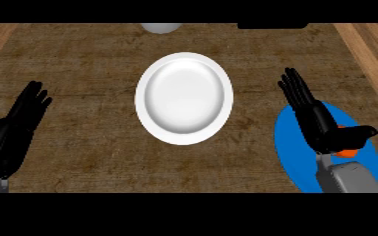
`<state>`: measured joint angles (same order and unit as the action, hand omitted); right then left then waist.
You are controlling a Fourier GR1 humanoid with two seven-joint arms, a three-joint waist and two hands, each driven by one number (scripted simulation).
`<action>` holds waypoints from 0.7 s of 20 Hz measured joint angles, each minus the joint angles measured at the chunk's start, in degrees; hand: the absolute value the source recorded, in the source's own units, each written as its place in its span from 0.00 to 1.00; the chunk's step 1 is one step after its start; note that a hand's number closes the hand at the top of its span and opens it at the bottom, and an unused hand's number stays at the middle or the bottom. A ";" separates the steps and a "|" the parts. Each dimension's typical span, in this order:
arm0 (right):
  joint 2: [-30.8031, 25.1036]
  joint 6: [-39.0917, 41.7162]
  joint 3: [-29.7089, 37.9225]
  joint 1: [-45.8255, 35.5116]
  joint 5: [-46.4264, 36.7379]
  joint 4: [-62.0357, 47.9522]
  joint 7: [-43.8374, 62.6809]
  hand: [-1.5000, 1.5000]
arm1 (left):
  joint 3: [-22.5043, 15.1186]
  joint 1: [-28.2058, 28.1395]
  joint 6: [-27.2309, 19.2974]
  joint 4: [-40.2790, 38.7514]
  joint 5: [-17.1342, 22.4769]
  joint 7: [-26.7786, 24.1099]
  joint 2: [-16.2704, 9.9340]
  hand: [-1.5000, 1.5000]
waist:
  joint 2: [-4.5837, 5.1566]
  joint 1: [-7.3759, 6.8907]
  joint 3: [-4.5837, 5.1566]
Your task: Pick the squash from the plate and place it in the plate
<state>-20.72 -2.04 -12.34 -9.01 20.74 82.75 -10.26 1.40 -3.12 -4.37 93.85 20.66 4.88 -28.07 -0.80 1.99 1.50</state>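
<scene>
A white plate (184, 98) lies in the middle of the counter with nothing on it. At the lower right lies a blue plate (289, 145). My right hand (316, 120) hovers over the blue plate with its fingers straight and pointing away from me. The orange squash (347, 153) shows only as a small patch beneath that hand's thumb; most of it is hidden. My left hand (22, 117) rests open at the left edge, fingers up.
A pale round object (160, 27) sits at the counter's far edge, cut off by the view. A dark object (272, 25) lies at the far right. Lighter wood strips (362, 45) run along the counter's right side.
</scene>
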 measured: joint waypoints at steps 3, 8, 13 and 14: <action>-1.04 0.80 -0.05 -1.68 -1.09 1.90 1.15 1.00 | -1.06 3.04 -0.66 0.52 -2.18 -0.48 0.73 0.50 | 0.42 -0.82 -0.79; -9.18 1.54 -2.62 -6.25 -10.87 2.52 4.45 1.00 | -1.51 8.35 -0.35 1.80 -4.48 -1.00 -0.72 0.50 | 0.41 -0.54 -0.54; -7.24 -11.00 -6.17 -3.28 -23.83 0.23 7.45 0.00 | -3.04 12.93 -0.54 0.77 -6.14 -0.79 -0.01 0.50 | 0.75 -0.34 -1.13; -5.33 -13.26 -5.61 -2.08 -23.74 -0.08 5.97 0.00 | -3.41 13.09 -0.48 0.57 -6.56 -1.27 0.32 0.50 | 0.79 -0.47 -1.24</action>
<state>-26.05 -15.31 -17.95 -11.09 -3.00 82.67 -4.29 -2.00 9.97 -4.84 94.43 14.10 3.60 -27.75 -0.01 1.52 0.26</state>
